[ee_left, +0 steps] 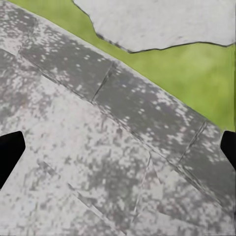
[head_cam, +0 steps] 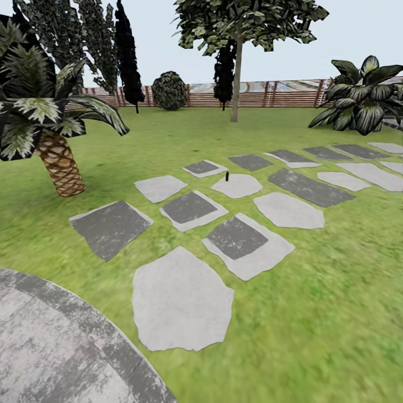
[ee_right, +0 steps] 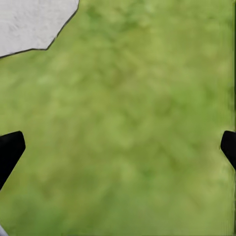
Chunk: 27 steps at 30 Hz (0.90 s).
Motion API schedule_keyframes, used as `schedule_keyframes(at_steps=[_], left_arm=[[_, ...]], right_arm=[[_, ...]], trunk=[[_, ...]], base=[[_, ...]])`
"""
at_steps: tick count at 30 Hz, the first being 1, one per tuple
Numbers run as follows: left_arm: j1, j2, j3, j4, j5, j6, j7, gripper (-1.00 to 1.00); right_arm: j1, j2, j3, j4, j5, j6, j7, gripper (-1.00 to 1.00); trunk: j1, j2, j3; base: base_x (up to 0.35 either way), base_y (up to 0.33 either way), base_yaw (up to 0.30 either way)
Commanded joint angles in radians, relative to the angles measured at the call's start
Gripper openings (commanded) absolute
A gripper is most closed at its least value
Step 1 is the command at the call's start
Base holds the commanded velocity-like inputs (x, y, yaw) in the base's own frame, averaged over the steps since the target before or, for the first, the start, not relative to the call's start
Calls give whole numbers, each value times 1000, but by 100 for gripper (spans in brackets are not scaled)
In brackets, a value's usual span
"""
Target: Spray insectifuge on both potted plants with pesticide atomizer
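Observation:
In the head view the garden lawn (head_cam: 168, 140) spreads ahead, crossed by stepping slabs (head_cam: 238, 186). A thin dark upright stem (head_cam: 226, 176) stands at the edge of a pale slab. It is too small to tell whether it is the pesticide atomizer. The two potted plants are out of view. My left gripper (ee_left: 118, 152) is open above the round grey stone patio (ee_left: 73, 147), its black fingertips (ee_left: 10, 152) far apart with nothing between them. Over bare grass (ee_right: 128, 123) my right gripper (ee_right: 118, 150) is also open and empty.
A scaly-trunked palm (head_cam: 59, 159) stands at the left. A large striped-leaf plant (head_cam: 361, 98) grows at the right. A tree trunk (head_cam: 237, 78), dark shrubs and the brown slatted fence (head_cam: 280, 94) close the back. The patio's curved edge (head_cam: 84, 324) lies at the lower left.

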Motion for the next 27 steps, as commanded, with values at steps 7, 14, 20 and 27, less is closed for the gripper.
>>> schedule_keyframes(at_steps=[7, 14, 20, 27], left_arm=[[0, 4, 1, 0, -1, -3, 1, 100], [0, 3, 1, 1, -1, -3, 1, 100], [0, 4, 7, 2, 0, -3, 1, 100], [0, 5, 6, 2, 0, -3, 1, 100]], right_arm=[[-1, 2, 1, 1, -1, -3, 0, 100], [-1, 3, 0, 0, 0, -5, -1, 100], [-1, 1, -2, 1, 0, -4, -1, 100], [-1, 1, -2, 1, -1, -4, -1, 100]], trunk=[[0, 0, -1], [0, 0, -1], [0, 0, -1], [0, 0, -1]], base=[[289, -195, -4], [289, -195, 0], [289, -195, 0], [289, -195, 0]])
